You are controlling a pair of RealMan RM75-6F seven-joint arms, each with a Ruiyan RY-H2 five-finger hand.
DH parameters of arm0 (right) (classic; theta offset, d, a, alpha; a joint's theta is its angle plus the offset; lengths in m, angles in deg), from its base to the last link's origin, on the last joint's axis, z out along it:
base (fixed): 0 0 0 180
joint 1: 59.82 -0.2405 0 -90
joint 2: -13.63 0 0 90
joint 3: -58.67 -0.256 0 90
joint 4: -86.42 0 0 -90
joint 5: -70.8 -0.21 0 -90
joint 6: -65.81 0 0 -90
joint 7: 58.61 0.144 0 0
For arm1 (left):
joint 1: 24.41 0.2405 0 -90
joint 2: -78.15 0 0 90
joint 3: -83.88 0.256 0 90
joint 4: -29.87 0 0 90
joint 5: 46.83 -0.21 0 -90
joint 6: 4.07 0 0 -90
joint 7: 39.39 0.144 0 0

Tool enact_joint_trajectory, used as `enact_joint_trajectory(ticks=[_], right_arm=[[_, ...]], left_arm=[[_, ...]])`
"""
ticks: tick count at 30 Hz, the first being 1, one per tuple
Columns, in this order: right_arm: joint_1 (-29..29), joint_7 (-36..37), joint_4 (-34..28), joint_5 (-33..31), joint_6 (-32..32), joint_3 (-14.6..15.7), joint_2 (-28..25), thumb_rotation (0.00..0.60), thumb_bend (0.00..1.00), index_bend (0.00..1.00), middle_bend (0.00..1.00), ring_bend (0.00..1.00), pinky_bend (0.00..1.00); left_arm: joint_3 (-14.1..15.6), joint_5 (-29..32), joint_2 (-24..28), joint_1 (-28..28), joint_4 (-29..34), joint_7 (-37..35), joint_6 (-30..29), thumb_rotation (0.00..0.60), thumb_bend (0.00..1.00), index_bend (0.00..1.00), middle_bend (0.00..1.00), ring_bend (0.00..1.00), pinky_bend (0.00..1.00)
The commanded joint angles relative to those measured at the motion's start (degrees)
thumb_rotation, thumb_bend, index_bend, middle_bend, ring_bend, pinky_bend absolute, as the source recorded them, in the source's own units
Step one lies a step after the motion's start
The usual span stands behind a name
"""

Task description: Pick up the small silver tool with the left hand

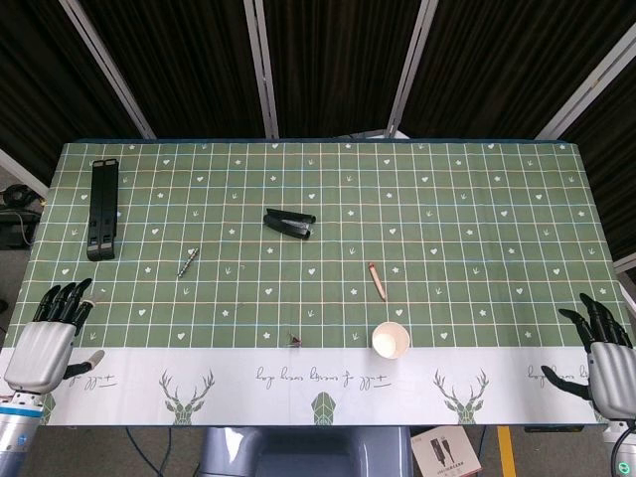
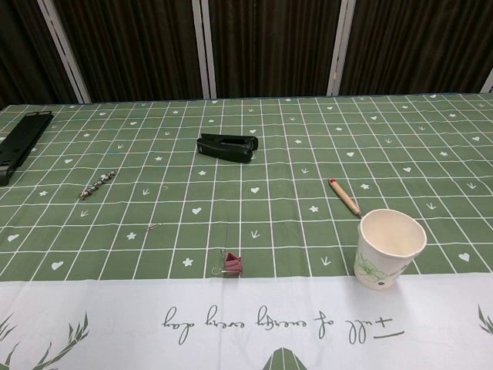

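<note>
Hovering at the near left corner of the desk (image 1: 328, 393), the left hand (image 1: 45, 343) holds nothing, its fingers loosely spread and pointing away from the robot. The small silver tool (image 1: 187, 262) lies flat on the green cloth, well ahead of that hand and toward the right. The right hand (image 1: 604, 356) sits empty, fingers apart, at the opposite corner.

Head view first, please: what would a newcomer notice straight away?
The green checked tablecloth fills the frame, with a black stapler near its middle and a paper cup at the near edge. The small silver tool lies untouched left of centre; each robot hand, left and right, waits at a near corner.
</note>
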Motion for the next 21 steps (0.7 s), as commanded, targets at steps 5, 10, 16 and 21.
enact_joint_trajectory(ticks=[5, 10, 16, 21], right_arm=[[0.1, 0.0, -0.4, -0.3, -0.1, 0.0, -0.1, 0.600, 0.09, 0.20, 0.01, 0.00, 0.16], [0.1, 0.4, -0.4, -0.3, 0.1, 0.0, -0.2, 0.600, 0.09, 0.20, 0.01, 0.00, 0.16], [0.1, 0.8, -0.5, -0.4, 0.2, 0.0, -0.3, 0.600, 0.09, 0.20, 0.01, 0.00, 0.16], [0.0, 1.0, -0.6, -0.5, 0.4, 0.0, -0.4, 0.600, 0.09, 0.20, 0.01, 0.00, 0.16]], left_arm=[[-0.6, 1.6, 0.8, -1.4, 1.7, 1.0, 2.5, 0.600, 0.18, 0.14, 0.00, 0.00, 0.00], [-2.2, 3.9, 1.0, -3.7, 3.3, 2.9, 5.6, 0.600, 0.27, 0.15, 0.00, 0.00, 0.03], [-6.1, 10.0, -0.6, -8.1, 1.7, 7.8, 10.3, 0.600, 0.28, 0.19, 0.00, 0.00, 0.03], [-9.0, 18.4, -1.4, -12.2, 1.5, 11.6, 16.3, 0.600, 0.28, 0.20, 0.00, 0.00, 0.03]])
